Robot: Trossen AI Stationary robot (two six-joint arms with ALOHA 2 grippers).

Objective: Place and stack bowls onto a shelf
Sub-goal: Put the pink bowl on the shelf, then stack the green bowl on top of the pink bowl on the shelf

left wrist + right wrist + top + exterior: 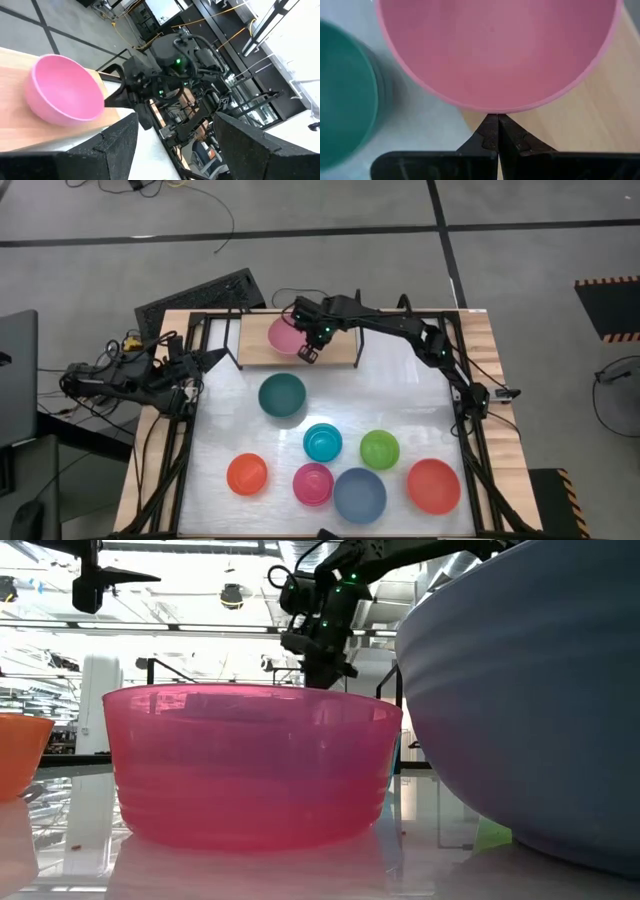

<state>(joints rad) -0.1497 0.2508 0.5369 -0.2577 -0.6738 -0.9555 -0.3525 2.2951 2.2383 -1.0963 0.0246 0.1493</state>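
A pale pink bowl (284, 335) sits on the light-wood shelf (340, 350) at the table's far side, toward the shelf's left half; in the left wrist view the pale pink bowl (62, 95) looks tilted. My right gripper (497, 125) is shut, its tips right at the bowl's rim. My left gripper (175, 150) is open and waits at the table's left edge. The other bowls rest on their bases on the white table: dark green (282, 395), teal (322, 442), lime (379, 449), orange (247, 474), magenta (313, 483), grey-blue (359, 494), red (433, 485). My right gripper comes from above and from the near-right, slanting down. Its shut fingertips (492, 122) stand against the outer side of the pale pink bowl's rim (495, 109). Whether they touch the rim I cannot tell. Nothing lies between the fingers.
The shelf's right half (335, 330) shows bare wood. Black frame rails (190, 410) run along the table's sides. A keyboard (200, 295) lies beyond the far-left corner. In the low view the magenta bowl (250, 770) and grey-blue bowl (530, 710) stand close to the near edge.
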